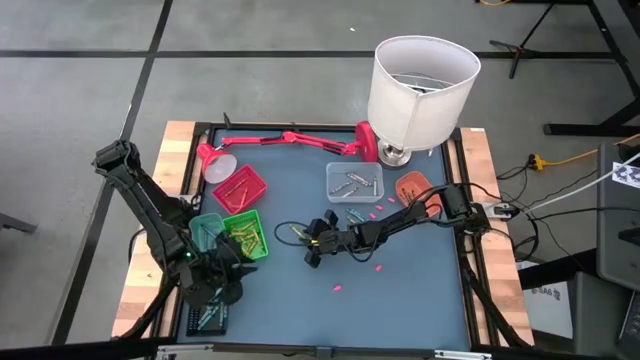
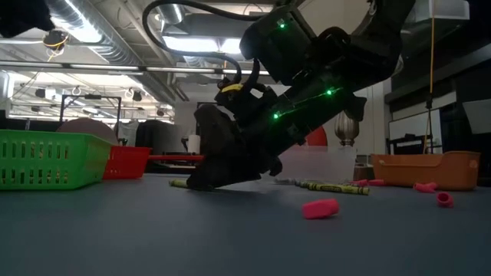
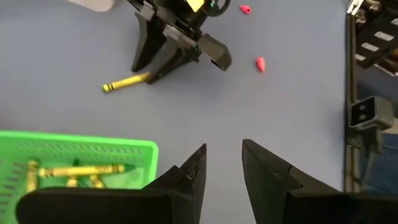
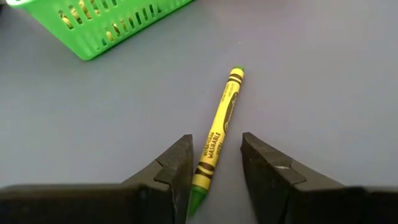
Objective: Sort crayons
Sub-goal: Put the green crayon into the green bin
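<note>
A yellow-green crayon (image 4: 219, 130) lies flat on the blue table mat, near the middle of the table (image 1: 293, 232). My right gripper (image 4: 214, 168) is open and low over the mat (image 2: 230, 157). Its fingers stand on either side of the crayon's green-tipped end (image 4: 198, 194) and point along it. My left gripper (image 3: 224, 165) is open and empty at the near left (image 1: 215, 275), beside the green tray (image 3: 81, 152) that holds yellow crayons. More crayons lie by the clear tray (image 1: 354, 181). My right gripper has the crayon's green-tipped end (image 4: 200, 180) between its open fingers, close against one finger (image 4: 180, 168). I cannot tell whether that finger touches it. The crayon lies flat on the mat.
Red (image 1: 240, 188), teal (image 1: 205, 230) and orange (image 1: 412, 186) trays stand around the mat. A pink desk lamp (image 1: 290, 140) and a white lampshade (image 1: 420, 85) are at the far edge. Small pink bits (image 1: 378, 267) are scattered on the mat, and another crayon (image 2: 334, 186) lies behind.
</note>
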`<state>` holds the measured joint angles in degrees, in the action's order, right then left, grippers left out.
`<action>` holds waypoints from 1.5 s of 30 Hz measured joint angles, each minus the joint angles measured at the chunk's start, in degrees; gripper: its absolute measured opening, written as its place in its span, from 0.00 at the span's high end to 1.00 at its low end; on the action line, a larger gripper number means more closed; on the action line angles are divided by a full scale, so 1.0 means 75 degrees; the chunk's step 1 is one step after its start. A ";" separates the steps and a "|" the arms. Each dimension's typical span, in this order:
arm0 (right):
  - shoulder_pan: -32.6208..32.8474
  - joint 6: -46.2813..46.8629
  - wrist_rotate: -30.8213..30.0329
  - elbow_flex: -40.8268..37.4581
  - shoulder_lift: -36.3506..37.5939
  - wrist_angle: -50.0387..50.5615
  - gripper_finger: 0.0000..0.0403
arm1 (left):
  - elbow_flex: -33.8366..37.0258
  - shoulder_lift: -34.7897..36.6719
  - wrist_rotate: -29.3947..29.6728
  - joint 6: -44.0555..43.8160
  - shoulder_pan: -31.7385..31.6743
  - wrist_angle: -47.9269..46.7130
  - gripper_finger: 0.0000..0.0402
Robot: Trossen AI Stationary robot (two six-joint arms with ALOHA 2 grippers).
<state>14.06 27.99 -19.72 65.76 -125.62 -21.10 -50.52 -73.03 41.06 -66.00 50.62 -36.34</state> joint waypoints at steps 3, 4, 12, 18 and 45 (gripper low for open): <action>0.0000 -0.0004 0.0089 0.0000 0.0000 0.0007 0.68 | 0.0000 0.0000 0.0003 0.0429 -0.0198 0.0000 0.78; 0.0000 -0.0003 0.0143 0.0000 0.0000 0.0016 0.69 | 0.0000 0.0000 0.0004 0.0585 -0.0270 0.0000 0.78; 0.0003 0.0006 0.0183 0.0000 0.0000 0.0155 0.81 | 0.0000 0.0000 0.0046 0.1701 -0.0931 0.0000 0.78; 0.0016 0.0012 0.0140 0.0000 0.0000 0.0143 0.87 | 0.0000 0.0000 0.0044 0.2274 -0.1367 -0.0003 0.78; -0.0246 0.0011 0.0387 -0.0023 -0.0028 -0.1174 0.94 | 0.0000 0.0003 -0.2198 0.2883 -0.1748 -0.0008 0.78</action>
<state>12.22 28.07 -16.82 65.58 -125.83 -29.91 -50.52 -73.01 24.57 -44.38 37.52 -36.40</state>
